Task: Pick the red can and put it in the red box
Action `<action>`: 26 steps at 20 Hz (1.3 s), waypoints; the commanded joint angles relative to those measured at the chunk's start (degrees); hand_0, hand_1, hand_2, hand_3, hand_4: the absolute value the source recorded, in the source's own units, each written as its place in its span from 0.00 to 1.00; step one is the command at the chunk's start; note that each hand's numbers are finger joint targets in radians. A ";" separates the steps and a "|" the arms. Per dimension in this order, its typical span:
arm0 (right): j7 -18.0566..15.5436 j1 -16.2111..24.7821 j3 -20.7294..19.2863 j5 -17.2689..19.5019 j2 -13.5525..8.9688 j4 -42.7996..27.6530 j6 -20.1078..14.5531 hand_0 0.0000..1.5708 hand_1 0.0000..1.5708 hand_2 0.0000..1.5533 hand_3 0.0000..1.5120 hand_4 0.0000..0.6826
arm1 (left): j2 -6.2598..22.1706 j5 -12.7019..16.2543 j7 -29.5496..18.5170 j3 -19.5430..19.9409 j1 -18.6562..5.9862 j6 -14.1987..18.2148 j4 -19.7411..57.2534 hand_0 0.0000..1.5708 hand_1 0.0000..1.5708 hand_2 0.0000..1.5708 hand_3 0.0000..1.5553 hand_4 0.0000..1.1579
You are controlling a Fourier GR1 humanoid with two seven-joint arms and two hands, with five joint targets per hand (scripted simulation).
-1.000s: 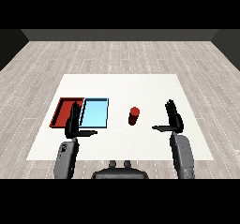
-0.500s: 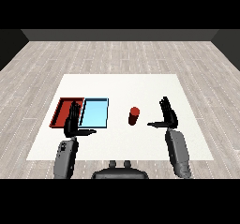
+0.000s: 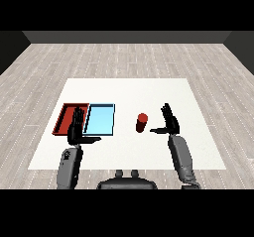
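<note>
Red is the can [image 3: 142, 122], and you are seeing it standing upright on the white bench [image 3: 129, 89], to the right of the two trays and apart from them. Your right hand [image 3: 169, 120] is hovering just right of the can with its fingers straight and its thumb sticking out toward the can, not touching it, so it is gripping nothing. The red tray [image 3: 64, 118] is lying at the left, with the blue tray [image 3: 100, 119] touching it side by side on its right. Your left hand [image 3: 77, 130] is hanging over the near edge where the two trays meet, fingers straight and raised, thumb pointing right, also gripping nothing. Both grey forearms are reaching in from the lower corners.
</note>
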 commanded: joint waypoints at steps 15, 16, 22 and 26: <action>-10.12 -6.08 5.01 -2.14 5.26 18.88 -2.22 0.00 0.00 0.00 0.00 0.00 | 0.03 1.33 5.28 -1.22 4.92 -0.16 -8.79 0.00 0.00 0.00 0.00 0.00; -9.57 -8.92 2.08 -1.32 4.37 22.38 -0.40 0.00 0.00 0.00 0.00 0.00 | 0.70 2.18 2.19 0.56 2.83 -1.36 -4.27 0.00 0.00 0.00 0.00 0.00; -6.77 -12.70 0.09 -3.09 1.95 23.83 1.39 0.00 0.00 0.00 0.00 0.00 | -0.93 -0.31 7.76 -1.79 0.47 2.98 -8.39 0.00 0.00 0.00 0.00 0.00; -10.94 -6.80 2.77 -1.86 5.29 21.71 0.24 0.00 0.00 0.00 0.00 0.00 | -0.77 -1.36 -2.06 -0.58 0.16 0.80 2.02 0.00 0.00 0.00 0.00 0.00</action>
